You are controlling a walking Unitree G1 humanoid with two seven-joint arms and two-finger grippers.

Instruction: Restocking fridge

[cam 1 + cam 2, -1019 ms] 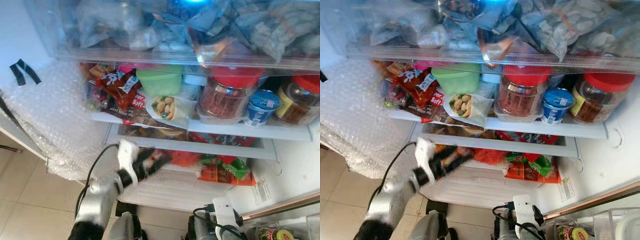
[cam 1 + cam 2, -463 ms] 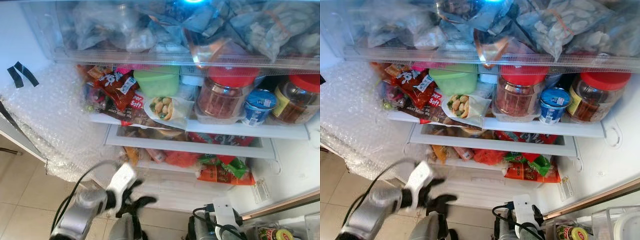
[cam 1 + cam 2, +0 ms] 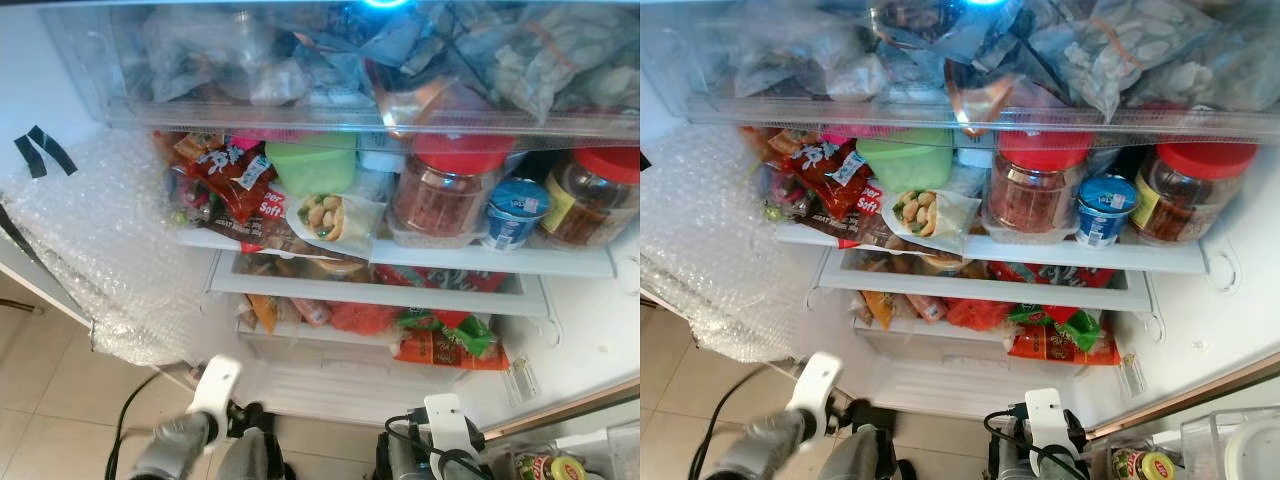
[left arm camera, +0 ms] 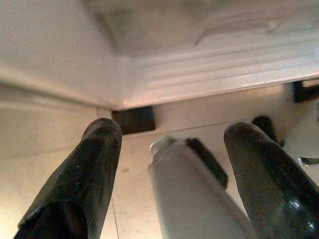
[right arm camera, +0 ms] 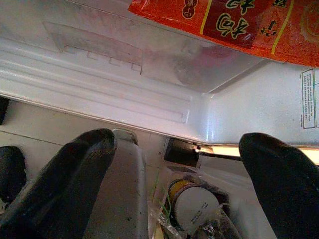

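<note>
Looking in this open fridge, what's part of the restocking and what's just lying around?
Restocking: fridge shelf, red-lidded jar, blue yogurt cup, green tub, orange packet, open left gripper.
Lying around: bubble wrap, black tape.

The left gripper's [image 4: 172, 164] 2 black fingers [image 4: 82, 184] look like smooth, slightly shiny rubber or plastic; just ahead of them the white fridge base [image 4: 209, 64] is smooth, moulded plastic with a soft sheen. The right gripper's [image 5: 174, 184] 2 black fingers [image 5: 279, 184] show a duller gloss, and above them lies a glossy orange-red printed foil packet [image 5: 239, 25]. Beyond the left gripper, a sheet of clear bubble wrap [image 3: 100, 240] looks pebbled and shiny. Further up, 2 clear glass-like jars with glossy red plastic lids [image 3: 455, 190], a matt green plastic tub [image 3: 315, 160], crinkled transparent plastic bags [image 3: 540, 60] and a clear, smooth plastic shelf front [image 3: 380, 295] sit. Pale floor tiles [image 3: 50, 370] look smooth, semi-matt.
</note>
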